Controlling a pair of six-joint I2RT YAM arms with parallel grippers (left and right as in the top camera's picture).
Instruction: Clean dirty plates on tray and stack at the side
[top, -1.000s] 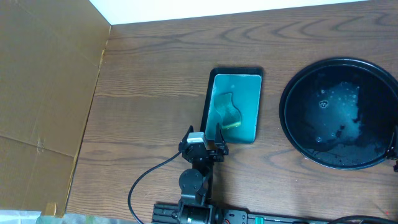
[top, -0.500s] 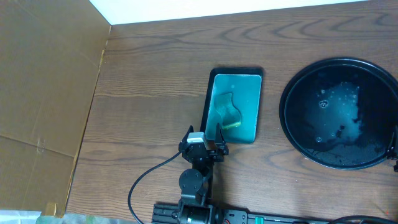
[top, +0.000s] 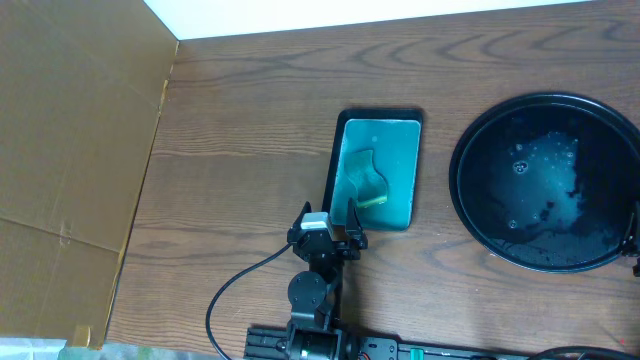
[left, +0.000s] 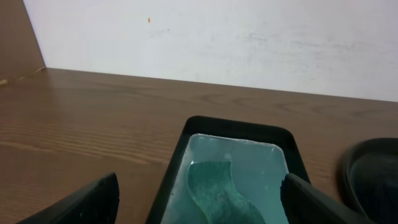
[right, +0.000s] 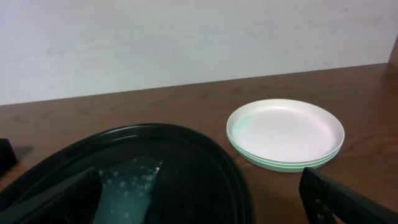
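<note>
The large round black tray (top: 487, 150) sits at the right, holding only foamy water and no plates; the right wrist view shows it too (right: 199, 174). A stack of round white plates (right: 285, 129) rests on the table just right of the tray, seen only in the right wrist view; a teal smear shows on the top plate. My left gripper (left: 199, 205) is open and empty over the near end of a small rectangular tray. In the overhead view it sits at bottom centre (top: 328, 232). My right gripper (right: 199, 208) is open and empty over the round tray's near edge.
The small rectangular black tray (top: 336, 150) holds teal water and a sponge (top: 366, 186), which also shows in the left wrist view (left: 217, 193). A cardboard wall (top: 70, 150) borders the left. A white wall stands behind the table.
</note>
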